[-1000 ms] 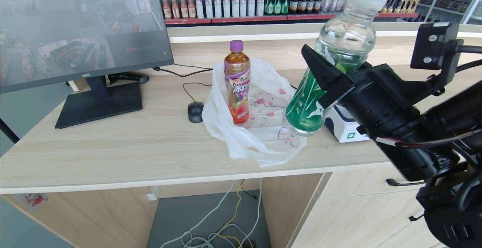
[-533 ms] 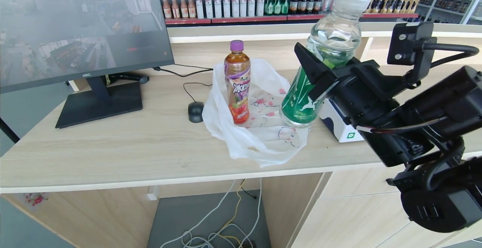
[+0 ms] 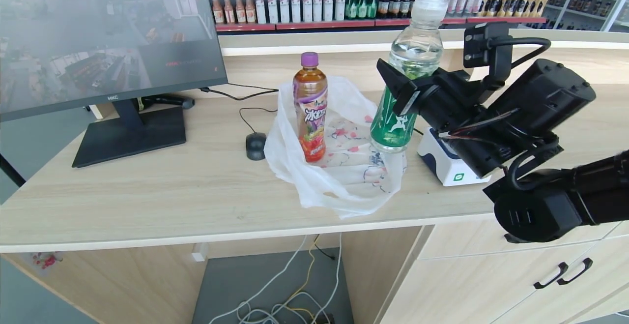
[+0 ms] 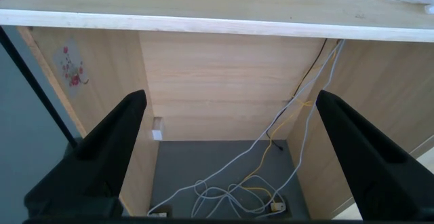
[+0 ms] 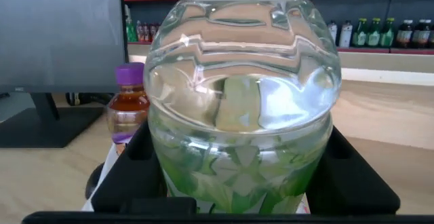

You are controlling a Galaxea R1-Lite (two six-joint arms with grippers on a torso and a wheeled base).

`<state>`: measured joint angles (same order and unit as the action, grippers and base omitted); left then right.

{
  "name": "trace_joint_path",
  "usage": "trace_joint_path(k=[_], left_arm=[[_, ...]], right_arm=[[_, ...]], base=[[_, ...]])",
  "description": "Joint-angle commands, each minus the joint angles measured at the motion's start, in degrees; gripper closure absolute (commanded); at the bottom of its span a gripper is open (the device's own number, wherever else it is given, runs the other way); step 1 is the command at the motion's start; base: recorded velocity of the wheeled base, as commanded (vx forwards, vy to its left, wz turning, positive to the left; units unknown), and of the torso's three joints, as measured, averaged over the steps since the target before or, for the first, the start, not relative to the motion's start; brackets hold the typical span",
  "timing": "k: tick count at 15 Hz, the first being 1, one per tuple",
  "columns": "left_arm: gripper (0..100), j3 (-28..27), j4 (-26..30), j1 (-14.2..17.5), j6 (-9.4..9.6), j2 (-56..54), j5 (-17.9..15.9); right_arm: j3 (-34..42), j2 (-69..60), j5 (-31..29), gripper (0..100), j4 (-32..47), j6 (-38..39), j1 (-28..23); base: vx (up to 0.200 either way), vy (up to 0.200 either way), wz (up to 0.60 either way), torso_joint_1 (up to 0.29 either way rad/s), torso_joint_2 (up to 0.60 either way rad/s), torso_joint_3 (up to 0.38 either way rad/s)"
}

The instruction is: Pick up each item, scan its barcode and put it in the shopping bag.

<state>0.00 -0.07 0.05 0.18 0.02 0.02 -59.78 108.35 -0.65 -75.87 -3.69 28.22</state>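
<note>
The right end effector clamps the water bottle upright over the bag's right edge, just beside the scanner. Bagging looks like the step: it should lower straight down, staying apart from the tea bottle standing in the bag. The desk's front edge is near, and open room lies leftward. The left end effector hangs wide below the desk.

The light is bright and even, and it seems to come from above. The wooden counter carries only soft, weak shadows, for example along the edge of the plastic bag. The monitor screen shows a pale reflection. The recess under the counter is a little darker. The clear bottle has white highlights and bends the background seen through it.
</note>
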Motion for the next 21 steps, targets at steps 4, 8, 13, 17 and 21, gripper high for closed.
trace_joint_path(k=[4, 8, 13, 17, 21], left_arm=[[0, 0.00, -0.01, 0.04, -0.01, -0.02, 0.06], [0, 0.00, -0.01, 0.04, -0.01, -0.02, -0.02], [0, 0.00, -0.01, 0.04, -0.01, -0.02, -0.02], [0, 0.00, -0.01, 0.04, -0.01, -0.02, 0.06], [0, 0.00, -0.01, 0.04, -0.01, -0.02, -0.02]], right_arm=[[-7.98, 8.72, 0.21, 100, 0.20, 1.06, -1.50], [-12.29, 10.74, 0.21, 100, 3.01, 0.97, -1.41], [-18.00, 12.32, 0.21, 100, 7.76, 0.97, -1.41], [-21.34, 15.84, 0.21, 100, 8.11, 0.97, -1.59], [-24.68, 19.09, 0.21, 100, 8.02, 1.06, -1.85]], base=[[0.000, 0.000, 0.00, 0.000, 0.00, 0.000], [0.000, 0.000, 0.00, 0.000, 0.00, 0.000], [0.000, 0.000, 0.00, 0.000, 0.00, 0.000], [0.000, 0.000, 0.00, 0.000, 0.00, 0.000], [0.000, 0.000, 0.00, 0.000, 0.00, 0.000]])
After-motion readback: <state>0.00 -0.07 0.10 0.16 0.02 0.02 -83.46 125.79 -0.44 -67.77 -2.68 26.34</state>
